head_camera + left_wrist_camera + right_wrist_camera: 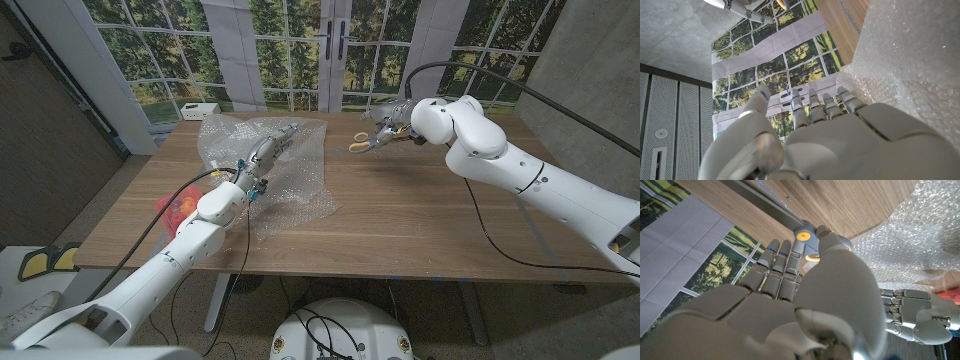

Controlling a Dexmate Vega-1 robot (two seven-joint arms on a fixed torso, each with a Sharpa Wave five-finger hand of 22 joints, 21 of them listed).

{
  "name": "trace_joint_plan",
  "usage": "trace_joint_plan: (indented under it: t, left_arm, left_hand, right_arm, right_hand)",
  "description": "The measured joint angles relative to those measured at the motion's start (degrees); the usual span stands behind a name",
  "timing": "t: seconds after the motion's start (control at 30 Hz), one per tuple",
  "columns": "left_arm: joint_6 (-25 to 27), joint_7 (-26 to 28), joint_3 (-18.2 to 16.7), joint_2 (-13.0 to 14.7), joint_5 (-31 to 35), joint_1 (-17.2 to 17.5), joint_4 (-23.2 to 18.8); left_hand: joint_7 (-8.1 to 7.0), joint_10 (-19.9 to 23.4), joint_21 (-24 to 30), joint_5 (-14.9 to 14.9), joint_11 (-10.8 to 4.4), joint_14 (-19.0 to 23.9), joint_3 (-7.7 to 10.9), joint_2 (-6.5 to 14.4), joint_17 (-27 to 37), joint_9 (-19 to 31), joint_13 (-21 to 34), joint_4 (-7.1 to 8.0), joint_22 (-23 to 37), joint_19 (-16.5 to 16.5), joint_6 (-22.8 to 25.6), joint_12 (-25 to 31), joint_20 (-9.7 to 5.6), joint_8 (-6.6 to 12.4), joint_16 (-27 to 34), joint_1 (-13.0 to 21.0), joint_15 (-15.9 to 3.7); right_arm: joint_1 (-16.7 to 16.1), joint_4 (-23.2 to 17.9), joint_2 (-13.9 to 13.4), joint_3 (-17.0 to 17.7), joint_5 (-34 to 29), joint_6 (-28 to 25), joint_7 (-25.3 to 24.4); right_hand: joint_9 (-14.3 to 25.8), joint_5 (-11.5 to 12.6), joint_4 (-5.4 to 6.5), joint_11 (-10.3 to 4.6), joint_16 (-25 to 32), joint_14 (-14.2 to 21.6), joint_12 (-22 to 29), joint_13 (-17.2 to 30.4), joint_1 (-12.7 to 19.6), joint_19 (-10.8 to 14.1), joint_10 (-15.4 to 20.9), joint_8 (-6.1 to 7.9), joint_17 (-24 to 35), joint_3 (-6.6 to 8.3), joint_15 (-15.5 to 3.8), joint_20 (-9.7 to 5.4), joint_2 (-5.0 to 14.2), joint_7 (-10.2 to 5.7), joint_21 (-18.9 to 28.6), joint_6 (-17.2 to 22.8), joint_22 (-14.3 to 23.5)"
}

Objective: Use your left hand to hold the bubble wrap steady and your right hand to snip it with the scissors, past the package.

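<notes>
Cut not yet begun. Left hand reaching over the bubble wrap at table left, fingers extended, nothing gripped; contact with the sheet hard to judge. Right hand holding scissors at the far middle, just right of the wrap's far edge. No package visible under the sheet; a red item lies at its left. Bare wooden table right and near.

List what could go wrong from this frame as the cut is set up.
1. The right hand holds the scissors, lifted and apart from the bubble wrap; they may slip when cutting.
2. The left hand is over the wrap, but firm pressing isn't visible; the loose, crumpled sheet could shift under the blades.
3. The package can't be made out under the wrap, so the cut line is uncertain.
</notes>
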Motion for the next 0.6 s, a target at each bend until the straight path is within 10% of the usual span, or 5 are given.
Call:
trace_joint_plan:
  t: [0.6]
  left_arm:
    - [-0.6,-1.0,0.0,0.4,-0.3,-0.3,-0.3]
  left_hand:
    - [-0.93,-1.3,0.0,0.3,0.10,-1.5,0.97,2.0,0.0,0.3,0.0,-0.15,0.0,-0.4,2.2,-0.3,0.41,0.00,-0.3,3.2,0.31]
  right_arm:
    - [1.0,1.0,1.2,1.3,1.1,4.3,4.7]
  right_hand:
    - [0.0,0.8,0.31,-1.02,-0.7,-0.4,0.3,0.0,-0.3,-0.9,-1.0,0.00,-0.1,0.23,0.00,0.09,0.33,-0.19,-0.4,-0.8,0.0]
